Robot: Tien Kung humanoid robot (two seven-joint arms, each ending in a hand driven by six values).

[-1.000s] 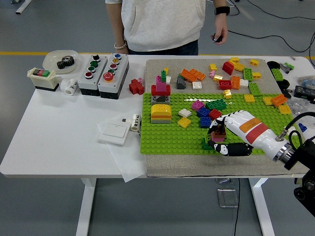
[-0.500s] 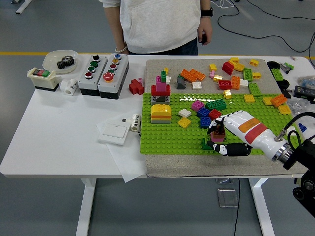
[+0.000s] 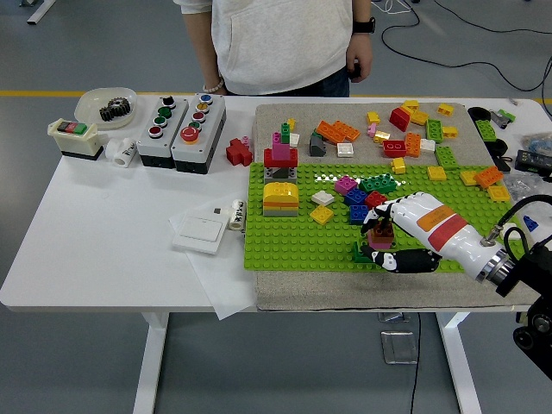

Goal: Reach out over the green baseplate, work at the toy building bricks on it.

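The green baseplate (image 3: pixel 285 237) lies on a grey mat in the middle of the table. On it stand a yellow and orange stack (image 3: pixel 281 197), a red and pink tower (image 3: pixel 281 153) and a cluster of magenta, blue, green and red bricks (image 3: pixel 362 191). My right hand (image 3: pixel 377 235) reaches in from the lower right over the plate's front right part. Its fingers are curled around a small dark red brick (image 3: pixel 382 235), with a dark green brick (image 3: pixel 360 253) just left of the thumb. My left arm is out of view.
Loose bricks (image 3: pixel 405 129) are scattered on the mat behind the plate. Two button boxes (image 3: pixel 181 121), a switch box (image 3: pixel 76 136), a bowl with a gear (image 3: pixel 108 105) and a white plate (image 3: pixel 200 231) are on the left. A person (image 3: pixel 285 43) stands at the far side, hands at their sides.
My right hand with the brick has shifted slightly to the left. The person's hand on the right has dropped to their side.
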